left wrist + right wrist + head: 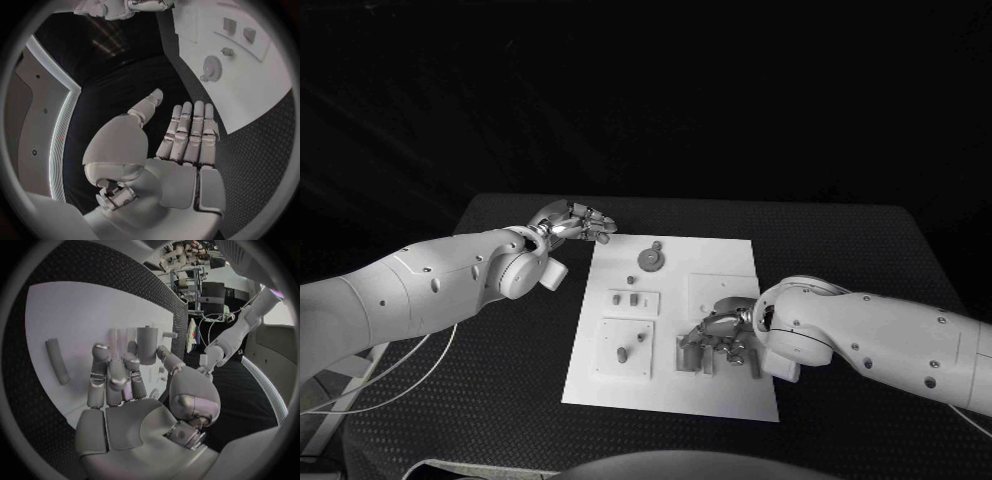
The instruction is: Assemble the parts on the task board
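1. Grey and on its side, the cylindrical part (147, 344) lies on the white task board (733, 392) right at the tips of our right hand's fingers (111, 374); its long axis runs along the board, not up off it.
2. From those fingers the part lies straight ahead and touching or all but touching; we cannot tell whether the thumb has closed on it, so we cannot say if the right hand (721, 335) holds it or only rests against it.
3. Just beyond the fingers a flat grey bar (57, 360) lies on the board, clear of the hand.
4. Our left hand (574, 222) hovers over the black bench (488, 400) off the board's far left corner, fingers straight, close together and holding nothing.
5. Ahead of the left fingers (190, 131), well apart from them, sits a round disc part (212, 68) on the board.
6. We judge the right hand far nearer the cylindrical part, so the coming move falls to it: close around the level axis and keep it level.
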Robot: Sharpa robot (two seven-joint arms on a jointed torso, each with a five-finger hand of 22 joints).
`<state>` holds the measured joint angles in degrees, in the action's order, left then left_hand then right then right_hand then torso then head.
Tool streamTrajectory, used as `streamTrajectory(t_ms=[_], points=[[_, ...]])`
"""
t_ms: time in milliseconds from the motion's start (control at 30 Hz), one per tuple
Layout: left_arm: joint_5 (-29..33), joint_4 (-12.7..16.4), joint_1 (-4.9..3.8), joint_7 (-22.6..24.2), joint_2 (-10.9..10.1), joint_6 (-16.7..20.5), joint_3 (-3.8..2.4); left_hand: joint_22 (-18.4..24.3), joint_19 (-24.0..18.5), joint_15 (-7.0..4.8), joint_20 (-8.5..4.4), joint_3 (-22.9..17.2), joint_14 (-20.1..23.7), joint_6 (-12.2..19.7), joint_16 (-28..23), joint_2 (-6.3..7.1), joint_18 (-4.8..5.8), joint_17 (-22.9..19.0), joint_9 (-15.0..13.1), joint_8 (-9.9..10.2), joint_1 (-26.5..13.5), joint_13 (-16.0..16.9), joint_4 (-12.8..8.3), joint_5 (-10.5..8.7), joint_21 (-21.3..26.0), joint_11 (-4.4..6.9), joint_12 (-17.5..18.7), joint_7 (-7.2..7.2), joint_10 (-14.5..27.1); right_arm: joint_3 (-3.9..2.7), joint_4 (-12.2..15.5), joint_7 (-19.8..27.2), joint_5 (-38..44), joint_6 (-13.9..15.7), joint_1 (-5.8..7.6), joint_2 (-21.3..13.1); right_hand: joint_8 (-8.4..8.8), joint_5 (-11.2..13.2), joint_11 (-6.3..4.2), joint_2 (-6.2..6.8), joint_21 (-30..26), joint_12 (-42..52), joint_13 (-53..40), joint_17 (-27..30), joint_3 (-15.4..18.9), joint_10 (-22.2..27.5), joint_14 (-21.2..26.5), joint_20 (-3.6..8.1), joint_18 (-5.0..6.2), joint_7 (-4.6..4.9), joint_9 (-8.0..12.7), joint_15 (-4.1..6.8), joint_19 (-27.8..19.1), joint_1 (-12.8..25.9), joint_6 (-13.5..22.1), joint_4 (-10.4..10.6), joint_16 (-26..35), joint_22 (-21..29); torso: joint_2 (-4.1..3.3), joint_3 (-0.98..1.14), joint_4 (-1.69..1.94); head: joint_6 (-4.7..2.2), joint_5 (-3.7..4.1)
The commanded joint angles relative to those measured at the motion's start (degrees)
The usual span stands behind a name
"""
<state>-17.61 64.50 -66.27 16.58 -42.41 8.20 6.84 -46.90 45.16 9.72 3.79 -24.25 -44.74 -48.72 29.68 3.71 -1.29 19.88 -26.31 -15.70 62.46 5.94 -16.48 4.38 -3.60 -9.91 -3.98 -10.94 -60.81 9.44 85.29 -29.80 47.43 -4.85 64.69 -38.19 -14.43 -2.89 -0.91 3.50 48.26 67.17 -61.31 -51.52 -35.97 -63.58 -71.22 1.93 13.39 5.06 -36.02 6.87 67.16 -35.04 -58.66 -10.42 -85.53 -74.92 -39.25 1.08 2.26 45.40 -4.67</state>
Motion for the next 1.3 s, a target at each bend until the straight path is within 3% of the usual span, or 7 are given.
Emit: streamTrajectory(t_ms=[33, 500, 733, 1300], points=[[0.3, 0.15, -0.04, 0.36, 0.04, -0.65, -0.03, 0.1, -0.25, 0.17, 0.33, 0.43, 0.05, 0.32, -0.21, -0.1, -0.6, 0.07, 0.09, -0.18, -0.57, -0.09, 0.05, -0.13, -0.35, -0.04, 0.0, 0.08, 0.32, 0.18, -0.2, -0.2, 0.33, -0.54, -0.28, 0.04, 0.4, -0.11, -0.06, 0.84, -0.01, 0.07, 0.1, 0.15, 0.04, 0.45, 0.52, 0.31, 1.61, 0.35, 0.07, 0.13, -0.17, -0.09, 0.25, 0.42, 0.21, -1.01, 0.0, 0.02, 0.02, 0.04, -0.02], [0.3, 0.14, -0.04, 0.33, -0.03, -0.63, -0.03, 0.11, -0.28, 0.17, 0.34, 0.43, 0.07, 0.36, -0.25, -0.08, -0.6, 0.12, 0.11, -0.17, -0.61, -0.1, 0.03, -0.13, -0.35, -0.04, 0.01, 0.07, 0.35, 0.2, -0.36, -0.2, 1.33, 1.22, -0.28, -0.03, 0.98, -0.11, 0.24, 3.01, -0.17, -0.15, 0.36, 0.81, -0.83, 1.04, 1.25, 0.23, 1.61, 0.67, 0.14, -0.14, -0.42, 0.06, 1.12, 1.22, 0.42, -0.99, 0.01, -0.02, 0.01, 0.05, -0.01], [0.3, 0.14, -0.04, 0.33, -0.03, -0.66, -0.03, 0.12, -0.29, 0.18, 0.34, 0.42, 0.08, 0.37, -0.27, -0.09, -0.6, 0.14, 0.11, -0.17, -0.61, -0.11, 0.02, -0.12, -0.35, -0.04, 0.01, 0.07, 0.35, 0.2, -0.21, -0.01, 2.95, 2.51, -0.31, -0.1, 1.07, -0.11, 0.32, 3.51, -0.19, -0.15, 0.39, 0.81, -1.02, 1.17, 1.32, 0.2, 1.61, 0.75, 0.13, -0.21, -0.45, -0.04, 1.29, 1.36, 0.43, -0.99, 0.01, -0.01, 0.04, 0.03, 0.03], [0.3, 0.17, -0.04, 0.27, -0.06, -0.7, -0.03, 0.13, -0.32, 0.18, 0.34, 0.39, 0.09, 0.38, -0.32, -0.1, -0.61, 0.21, 0.13, -0.17, -0.6, -0.12, 0.01, -0.12, -0.36, -0.04, 0.01, 0.06, 0.36, 0.22, 0.02, -0.08, 3.2, 1.36, -0.33, -0.1, 1.13, -0.11, 0.37, 4.2, -0.21, -0.11, 0.45, 0.84, -1.31, 1.26, 1.39, 0.18, 1.61, 0.8, 0.08, -0.27, -0.46, -0.18, 1.38, 1.65, 0.46, -0.98, 0.01, -0.01, 0.01, 0.02, 0.03]])
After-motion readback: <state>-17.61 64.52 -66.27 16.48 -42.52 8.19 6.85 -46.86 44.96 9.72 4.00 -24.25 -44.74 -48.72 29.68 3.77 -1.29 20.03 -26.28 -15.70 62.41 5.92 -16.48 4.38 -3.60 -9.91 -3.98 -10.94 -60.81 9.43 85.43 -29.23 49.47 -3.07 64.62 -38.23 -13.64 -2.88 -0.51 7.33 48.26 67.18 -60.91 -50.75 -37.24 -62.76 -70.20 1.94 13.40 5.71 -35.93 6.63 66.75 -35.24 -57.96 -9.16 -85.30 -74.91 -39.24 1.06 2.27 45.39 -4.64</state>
